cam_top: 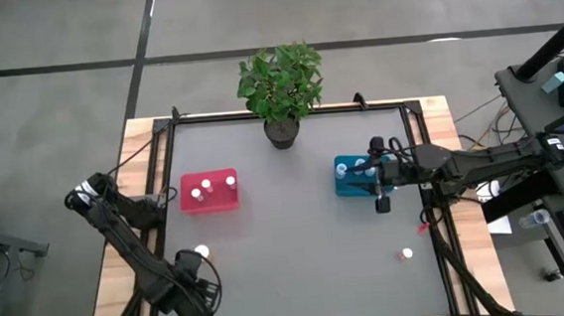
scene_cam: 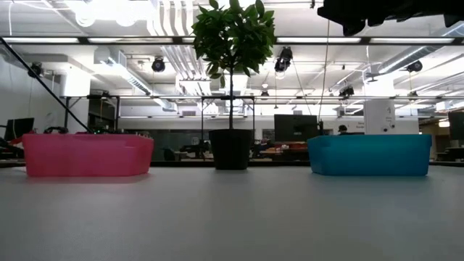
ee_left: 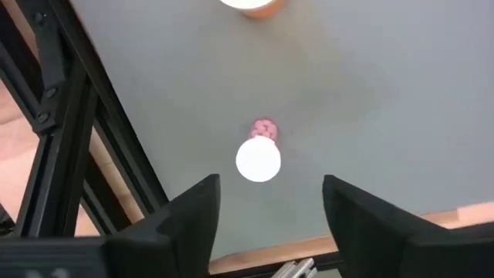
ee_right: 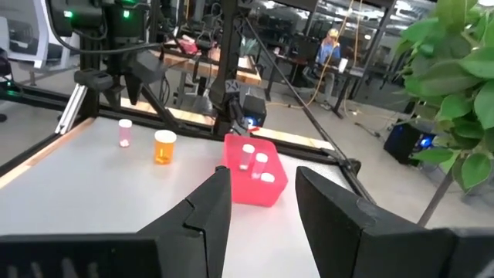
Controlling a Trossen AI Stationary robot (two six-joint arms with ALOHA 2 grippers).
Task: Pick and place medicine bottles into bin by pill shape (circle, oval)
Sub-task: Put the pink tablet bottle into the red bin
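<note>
My left gripper (cam_top: 198,293) hangs open near the table's front left corner, pointing down. Below its fingers (ee_left: 270,208) a small bottle with a white cap and pink body (ee_left: 258,158) stands on the table, untouched. An orange bottle with a white cap (cam_top: 201,252) stands just beyond it and also shows in the left wrist view (ee_left: 251,4). The red bin (cam_top: 210,191) holds three white-capped bottles. My right gripper (cam_top: 376,176) is open and empty over the teal bin (cam_top: 351,176), which holds bottles. One more bottle (cam_top: 406,255) stands at the front right.
A black pot with a green plant (cam_top: 279,88) stands at the middle of the far edge. Black frame rails (cam_top: 162,146) run along the table's sides. Open grey tabletop lies between the two bins and toward the near edge.
</note>
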